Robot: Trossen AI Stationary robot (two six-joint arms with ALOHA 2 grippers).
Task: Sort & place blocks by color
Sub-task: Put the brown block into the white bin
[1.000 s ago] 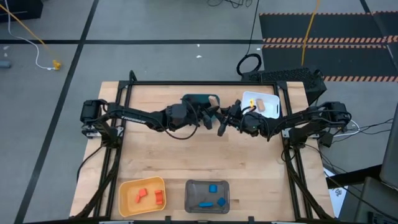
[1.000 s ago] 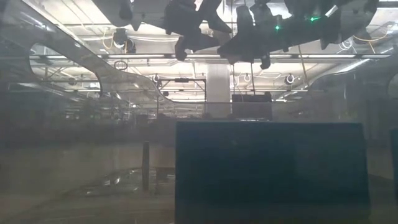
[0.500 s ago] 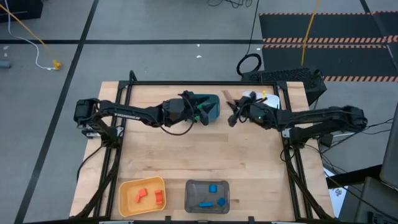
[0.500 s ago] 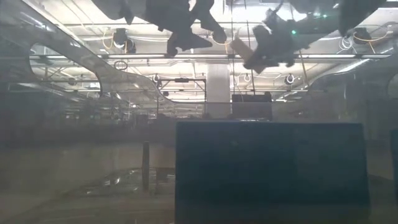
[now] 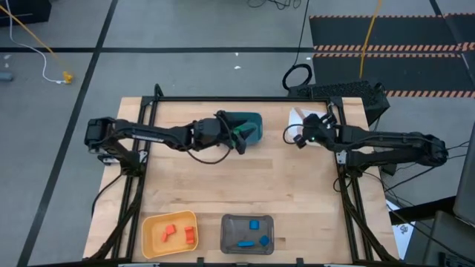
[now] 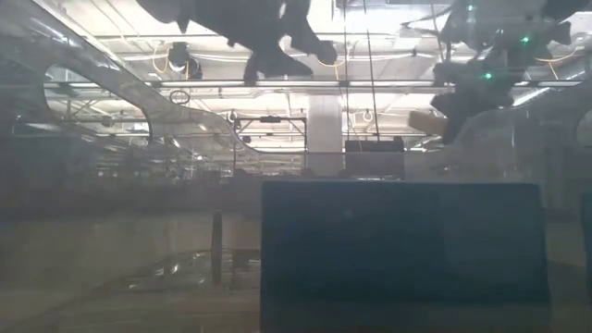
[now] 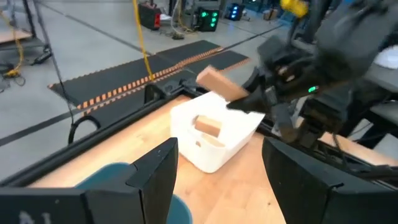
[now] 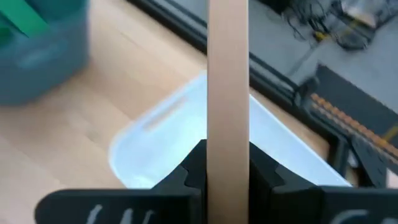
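My right gripper (image 5: 299, 135) is shut on a long tan block (image 7: 214, 79) and hangs over the near left side of the white bin (image 7: 214, 152). Another tan block (image 7: 208, 126) lies inside that bin. My left gripper (image 7: 217, 180) stands open with nothing between its fingers, raised over the teal bin (image 5: 251, 123). A green block (image 8: 22, 18) lies in the teal bin. In the low view both grippers hang high up, the right one (image 6: 462, 100) with the tan block (image 6: 427, 122). My right gripper pinches one end of the tan block (image 8: 227, 146) between its two fingers (image 8: 194, 165). The block runs on forward past the fingertips, in line with them. It is lifted clear, slanting over the white bin.
Along the table's near edge stand a yellow bin (image 5: 151, 222) holding red-orange blocks (image 5: 178, 233) and a grey bin (image 5: 228, 222) holding blue blocks (image 5: 252, 233). The black frame rails (image 5: 223, 99) border the table's far, left and right sides.
My right gripper has carried the tan block from the gap between the teal and white bins toward the table's right edge, to above the white bin. It has turned as it went, and the block has stayed clear of the table.
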